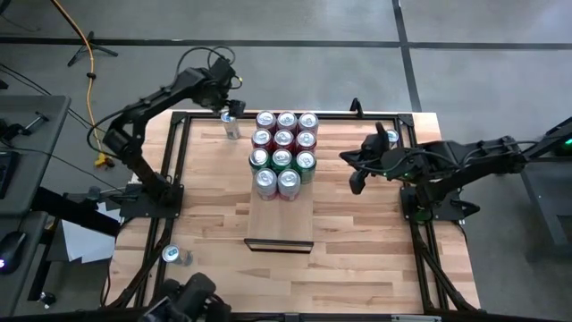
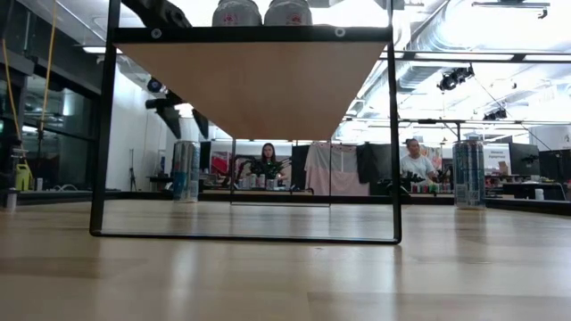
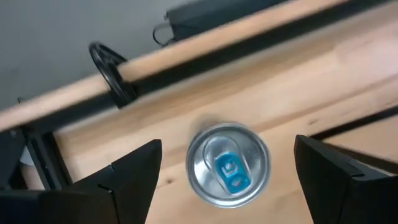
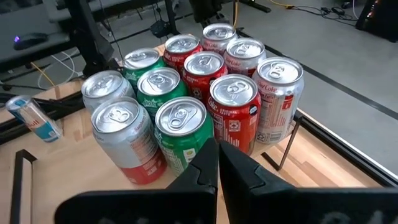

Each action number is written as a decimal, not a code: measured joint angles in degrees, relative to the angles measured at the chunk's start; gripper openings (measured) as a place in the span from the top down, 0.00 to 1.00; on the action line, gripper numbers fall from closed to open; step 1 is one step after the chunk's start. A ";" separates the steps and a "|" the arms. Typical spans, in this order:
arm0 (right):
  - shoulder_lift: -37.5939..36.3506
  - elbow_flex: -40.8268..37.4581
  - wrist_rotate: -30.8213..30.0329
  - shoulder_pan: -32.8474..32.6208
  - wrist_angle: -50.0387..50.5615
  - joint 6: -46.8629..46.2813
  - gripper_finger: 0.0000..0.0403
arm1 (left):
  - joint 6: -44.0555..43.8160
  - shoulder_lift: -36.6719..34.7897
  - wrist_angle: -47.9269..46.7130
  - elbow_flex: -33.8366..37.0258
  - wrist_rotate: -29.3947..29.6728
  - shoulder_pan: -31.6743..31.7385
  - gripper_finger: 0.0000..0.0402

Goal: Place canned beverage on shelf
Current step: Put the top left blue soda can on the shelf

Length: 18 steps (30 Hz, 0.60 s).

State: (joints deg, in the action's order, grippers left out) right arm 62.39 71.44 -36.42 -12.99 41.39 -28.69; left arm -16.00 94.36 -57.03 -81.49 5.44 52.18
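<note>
Left gripper (image 3: 227, 180) held spread above blue-tabbed can (image 3: 228, 163), at eleven o'clock from shelf (image 1: 280, 219), straddling for grasp. Right gripper (image 4: 219, 163) parked clenched, empty, at three o'clock from shelved cans (image 1: 284, 152).

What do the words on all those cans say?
Only some can be read for sure.
Red and white cans: curly writing, "Coke".
Green cans: label too blurred.
Blue-tab can between the left end effector's fingers: its top and side show, no readable words.
</note>
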 joint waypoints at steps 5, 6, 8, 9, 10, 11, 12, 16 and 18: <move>2.44 0.00 0.01 0.00 0.02 0.01 1.00 | -0.37 2.29 -1.54 0.00 -2.29 0.00 0.26; 2.93 0.00 0.03 0.00 0.01 0.05 1.00 | -0.52 2.75 -1.70 0.00 -3.13 -0.02 0.26; 3.53 0.00 0.54 0.00 0.15 0.11 1.00 | -1.43 3.64 -2.45 0.00 -3.91 -0.02 0.26; 3.62 0.00 0.78 0.00 0.17 0.11 1.00 | -1.53 4.09 -2.88 0.00 -3.93 -0.02 0.26; 3.62 0.00 0.97 0.00 0.17 0.11 1.00 | -1.54 4.45 -3.10 0.00 -3.90 -0.05 0.26; 3.62 0.00 0.98 -0.02 0.16 0.11 1.00 | -1.47 4.81 -3.15 0.00 -3.82 -0.11 0.26; 3.62 0.00 0.98 -0.02 0.15 0.07 1.00 | -1.47 5.14 -3.13 0.00 -3.72 -0.18 0.26; 3.56 0.00 1.03 -0.17 0.15 -0.65 1.00 | -1.45 5.76 -3.03 0.00 -3.34 -0.53 0.31; 3.56 0.00 1.09 -0.17 0.15 -0.97 1.00 | -1.35 6.17 -3.09 0.00 -3.09 -0.77 0.38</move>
State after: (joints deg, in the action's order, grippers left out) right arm 65.95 71.44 -35.34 -13.17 41.54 -29.65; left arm -17.36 100.53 -60.12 -81.49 2.35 51.42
